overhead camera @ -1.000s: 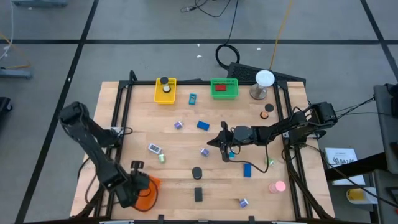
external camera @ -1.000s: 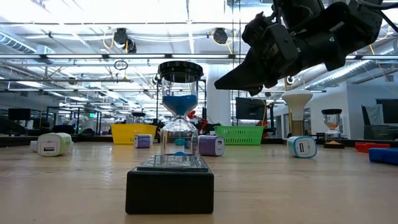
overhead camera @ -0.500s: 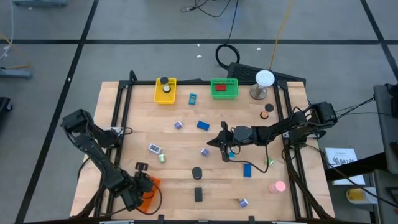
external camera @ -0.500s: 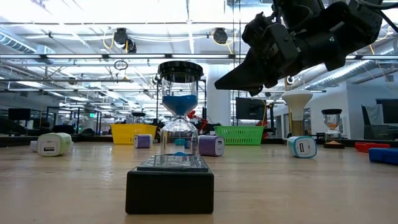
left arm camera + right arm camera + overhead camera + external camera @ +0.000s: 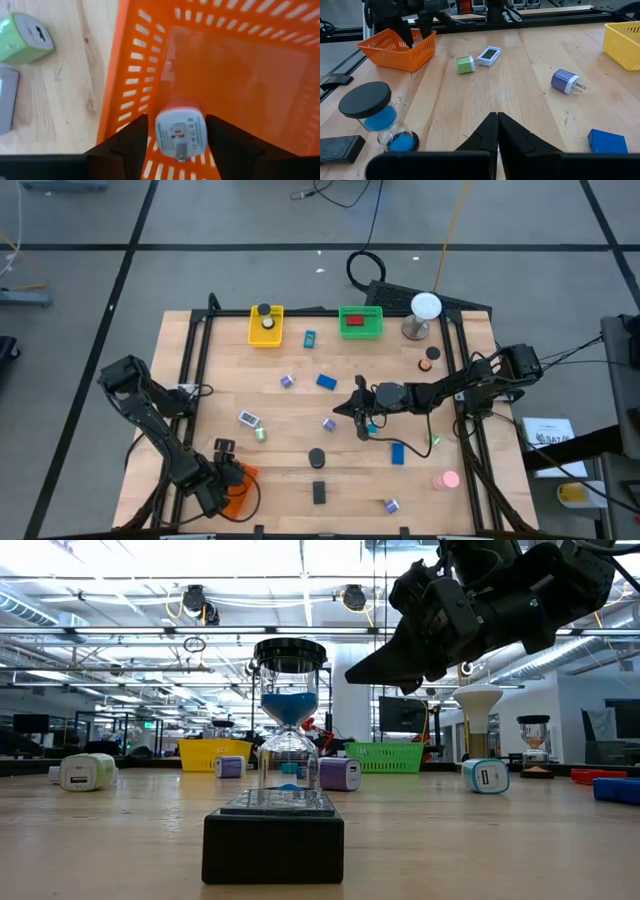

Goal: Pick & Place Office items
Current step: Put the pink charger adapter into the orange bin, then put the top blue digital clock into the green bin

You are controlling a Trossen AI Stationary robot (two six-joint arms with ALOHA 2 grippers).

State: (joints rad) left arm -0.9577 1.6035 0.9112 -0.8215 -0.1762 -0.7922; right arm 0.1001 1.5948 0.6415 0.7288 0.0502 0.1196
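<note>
My left gripper [image 5: 226,480] [image 5: 176,118] hangs open over the orange basket [image 5: 242,492] at the table's near-left corner. A white-faced plug adapter [image 5: 180,134] lies in the basket between the fingers, with a gap on each side. My right gripper [image 5: 360,420] [image 5: 497,116] is shut and empty, raised above the table's middle [image 5: 350,675]. Around it lie a purple adapter [image 5: 329,423], two blue blocks [image 5: 327,381] [image 5: 398,452], a black-capped hourglass with blue sand [image 5: 317,457] [image 5: 380,115] and a black block [image 5: 319,492].
A yellow basket [image 5: 265,326] and a green basket [image 5: 361,322] stand at the far edge, beside a white ball on a stand [image 5: 425,308]. A green adapter [image 5: 260,434] and a small white display device lie left of centre. A pink round piece [image 5: 447,478] lies near right.
My left arm has shifted a little over the orange basket, its elbow moving slightly toward the near edge. My right arm and the pieces on the table have kept still.
</note>
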